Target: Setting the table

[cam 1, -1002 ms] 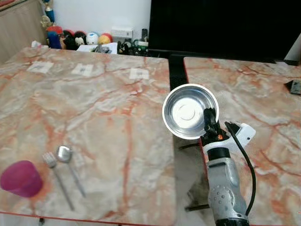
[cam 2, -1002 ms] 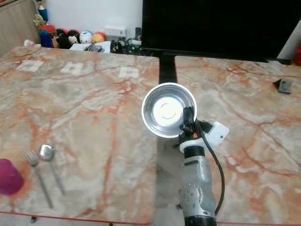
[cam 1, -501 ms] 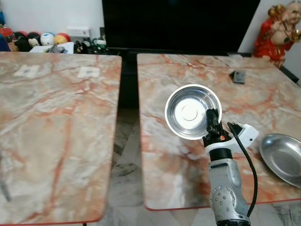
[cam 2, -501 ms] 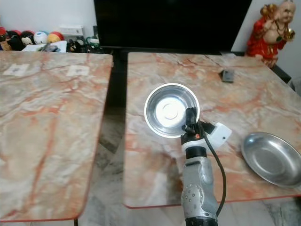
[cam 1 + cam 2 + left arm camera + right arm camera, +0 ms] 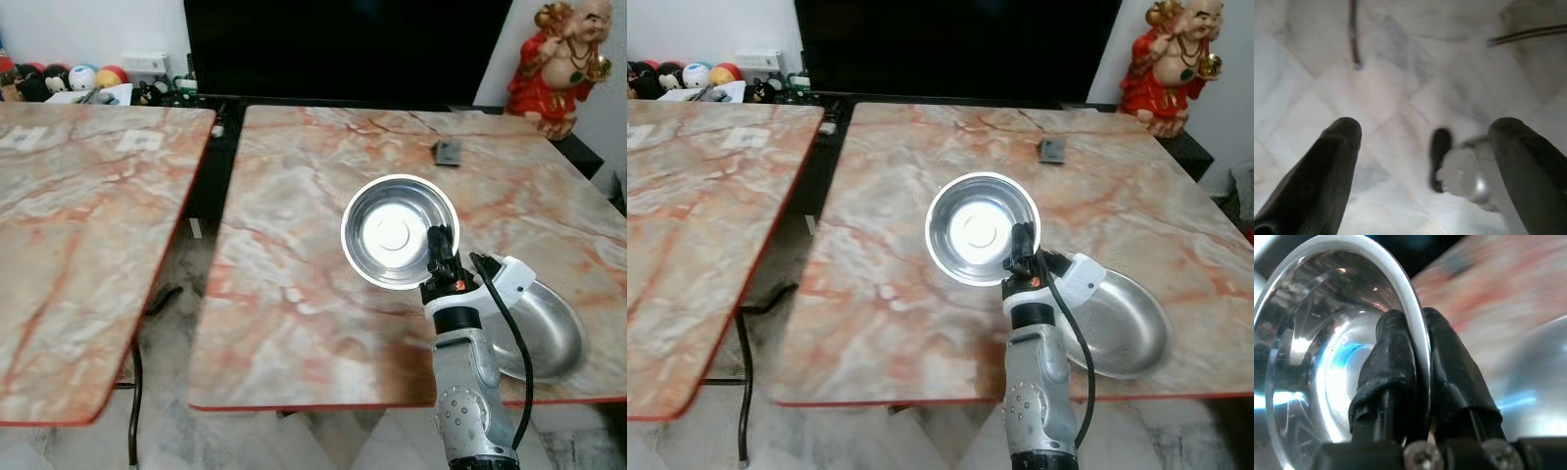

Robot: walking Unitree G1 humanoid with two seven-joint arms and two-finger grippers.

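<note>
Two marble-patterned tables stand side by side with a dark gap between them, the right table (image 5: 323,255) nearer the middle, the left table (image 5: 78,215) at the left edge; two steel dishes are in sight: a small round bowl (image 5: 395,231), shiny with a flat centre and a white-lit rim, and a wider shallow plate (image 5: 1117,328) lying on the right table near the middle of its front edge; the right gripper (image 5: 438,257) has its two black fingers (image 5: 1393,362) clamped on the bowl's rim, one inside and one outside, holding the bowl tilted up over the right table, just left of the plate; a small dark square object (image 5: 447,151) lies far back on that table; a red and gold figurine (image 5: 561,59) stands at the far right; the left gripper (image 5: 1425,161) hangs over pale floor tiles with its fingers spread apart; compared with half a second ago the view has swung right, so the plate now sits closer beside the arm.
</note>
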